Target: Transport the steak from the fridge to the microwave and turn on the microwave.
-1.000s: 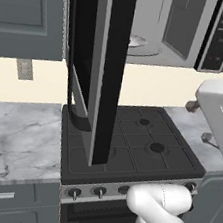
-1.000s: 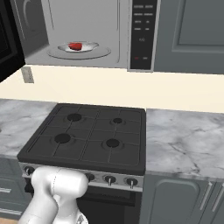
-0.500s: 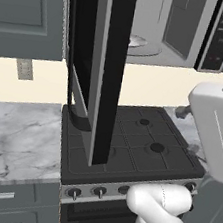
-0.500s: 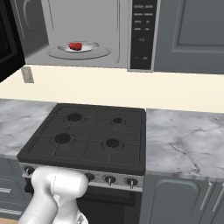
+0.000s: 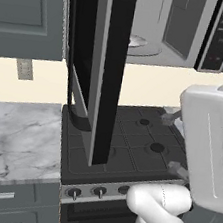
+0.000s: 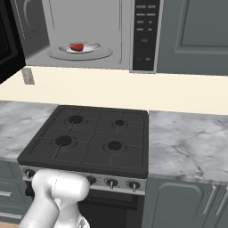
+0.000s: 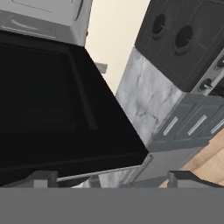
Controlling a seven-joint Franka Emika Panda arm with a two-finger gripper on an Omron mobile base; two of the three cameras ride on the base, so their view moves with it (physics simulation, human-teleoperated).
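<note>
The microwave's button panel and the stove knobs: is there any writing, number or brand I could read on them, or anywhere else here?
None can be read.
Microwave button panel: pale rows and small red marks, too small and blurred to read.
Stove knobs: no legible markings.
Steak plate, cabinets, counter: no text visible.

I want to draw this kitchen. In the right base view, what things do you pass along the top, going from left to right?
Open microwave door → steak on the turntable inside the microwave → black button panel → grey cabinet door.
</note>
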